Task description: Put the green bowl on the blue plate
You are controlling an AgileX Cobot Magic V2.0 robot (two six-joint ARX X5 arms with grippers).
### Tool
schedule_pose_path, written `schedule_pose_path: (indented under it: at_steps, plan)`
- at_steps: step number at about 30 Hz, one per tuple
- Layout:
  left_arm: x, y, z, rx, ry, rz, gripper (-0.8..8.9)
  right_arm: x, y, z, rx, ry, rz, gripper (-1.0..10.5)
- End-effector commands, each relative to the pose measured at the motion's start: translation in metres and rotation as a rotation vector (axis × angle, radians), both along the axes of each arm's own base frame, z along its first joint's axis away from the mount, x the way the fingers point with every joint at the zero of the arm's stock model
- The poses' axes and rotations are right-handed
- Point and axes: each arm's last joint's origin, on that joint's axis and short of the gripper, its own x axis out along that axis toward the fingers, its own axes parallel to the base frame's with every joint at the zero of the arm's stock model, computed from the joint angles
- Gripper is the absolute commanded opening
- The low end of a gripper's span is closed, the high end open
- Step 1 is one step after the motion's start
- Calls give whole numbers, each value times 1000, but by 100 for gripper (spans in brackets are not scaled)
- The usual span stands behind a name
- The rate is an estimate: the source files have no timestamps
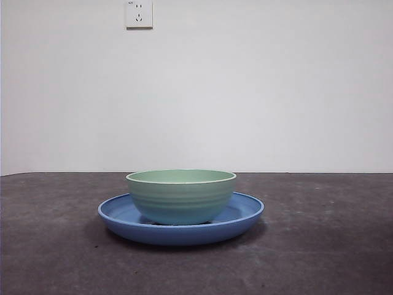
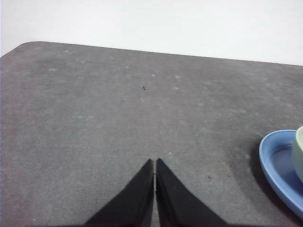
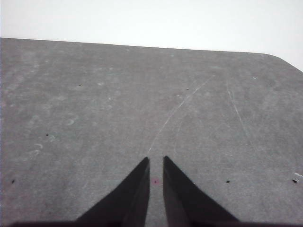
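The green bowl stands upright in the middle of the blue plate, on the dark table in the front view. No arm shows in that view. In the left wrist view the plate's rim and a sliver of the bowl show at one edge, well off to the side of my left gripper. That gripper is shut, its jaws touching, and holds nothing. My right gripper hangs over bare table, shut but for a narrow slit, with nothing in it.
The dark grey table ends at a white wall with a power socket high up. The table's rounded far corners show in the wrist views.
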Motion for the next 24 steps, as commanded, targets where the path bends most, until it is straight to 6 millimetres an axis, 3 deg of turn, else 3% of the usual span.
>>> schedule_pose_path:
  at_steps: [1,24]
  plan:
    - [1,0,-6,8,4,-1,8,0,0,-1,16,-6,-8,43]
    - [1,2,-6,17,4,59,8,0,0,-1,16,-6,-8,43]
